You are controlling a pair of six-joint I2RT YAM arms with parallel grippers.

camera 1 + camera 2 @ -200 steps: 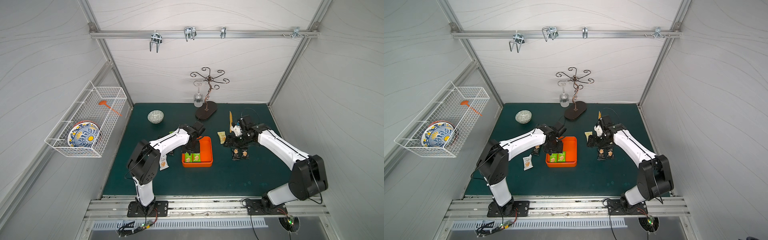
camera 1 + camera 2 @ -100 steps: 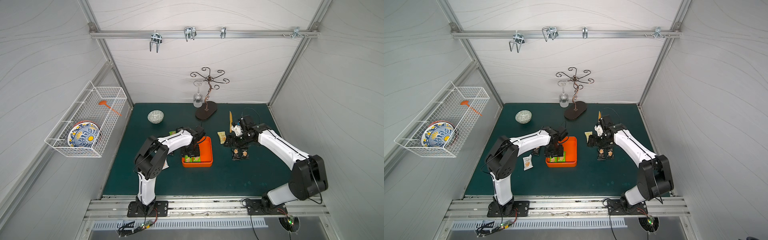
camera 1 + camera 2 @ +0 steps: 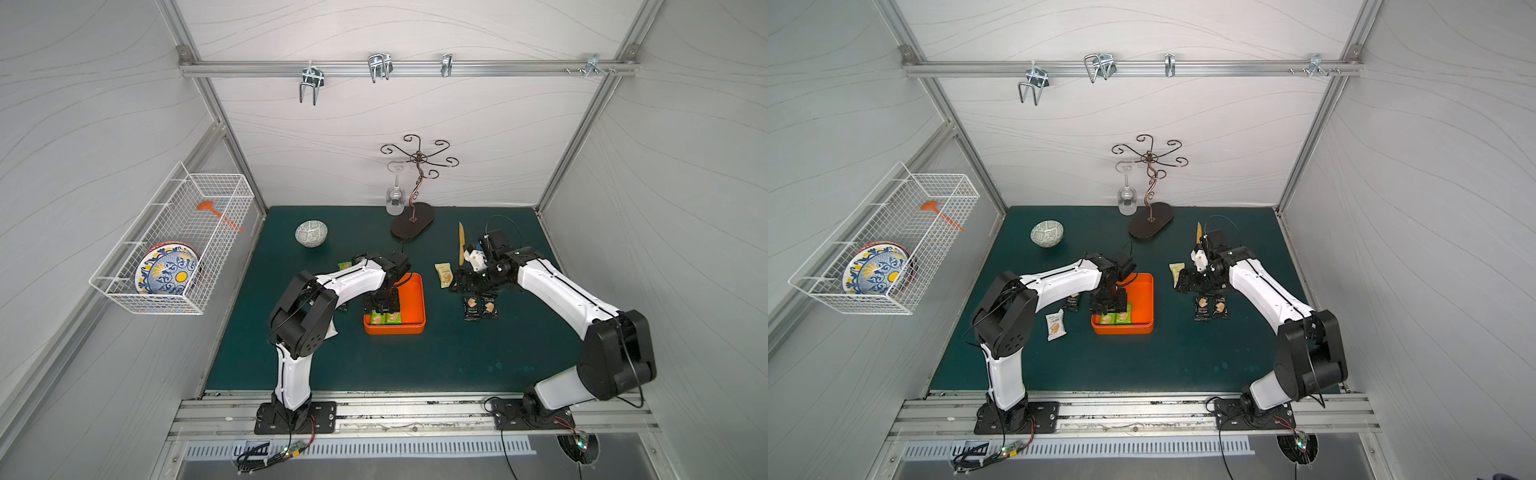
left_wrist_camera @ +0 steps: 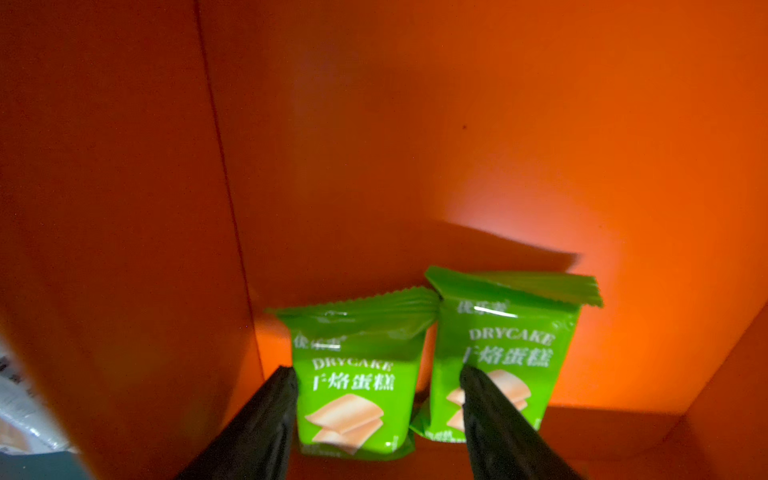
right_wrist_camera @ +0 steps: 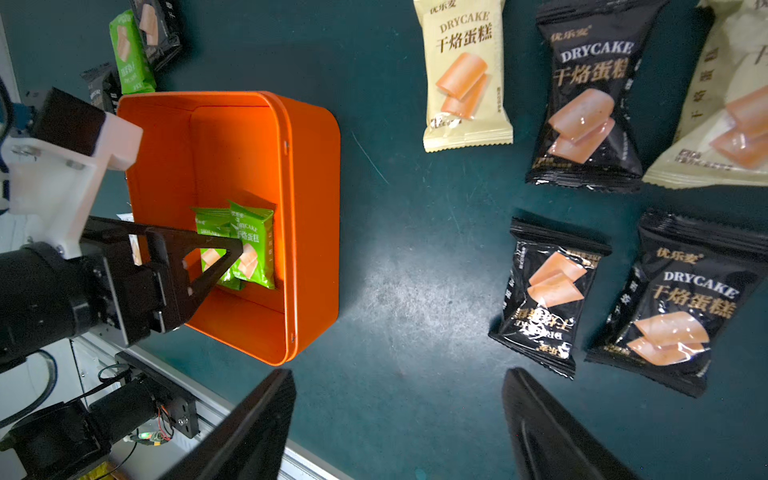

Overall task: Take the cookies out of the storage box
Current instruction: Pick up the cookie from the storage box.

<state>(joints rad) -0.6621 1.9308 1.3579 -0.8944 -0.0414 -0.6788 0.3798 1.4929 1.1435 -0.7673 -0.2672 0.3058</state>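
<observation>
- White panel walls enclose a dark green mat (image 3: 415, 357), where the orange storage box (image 3: 411, 291) sits mid-table, almost cleared of its cookies.
- Only two packets show inside, side by side and touching in the box's near corner on the left arm's side: one green cookie (image 4: 353, 395) by the side wall and a second green cookie (image 4: 511, 345) next to it.
- Most of the job looks done. Pale yellow and black cookies (image 5: 586, 99) lie flat on the mat on the right arm's side of the box. A white packet (image 3: 1055, 326), a black packet (image 3: 1072, 302) and a green packet (image 3: 344, 266) lie on the left arm's side.
- By this count, lifting out the last two green packets appears to be all that is left.
- Left arm: the elbow is folded high, the forearm reaches forward and the wrist bends steeply down into the box.
- Left gripper (image 4: 376, 370): its jaws stand parted astride the green cookie by the wall. One finger (image 4: 270, 415) sits at the packet's wall-side edge. The other finger (image 4: 494, 415) overlaps the second green cookie, and no squeeze is visible yet.
- Right arm: it stretches forward and low over the mat, wrist angled down.
- Right gripper (image 5: 399, 374): it hovers above bare mat between the box and the laid-out packets, jaws wide apart and holding nothing.
</observation>
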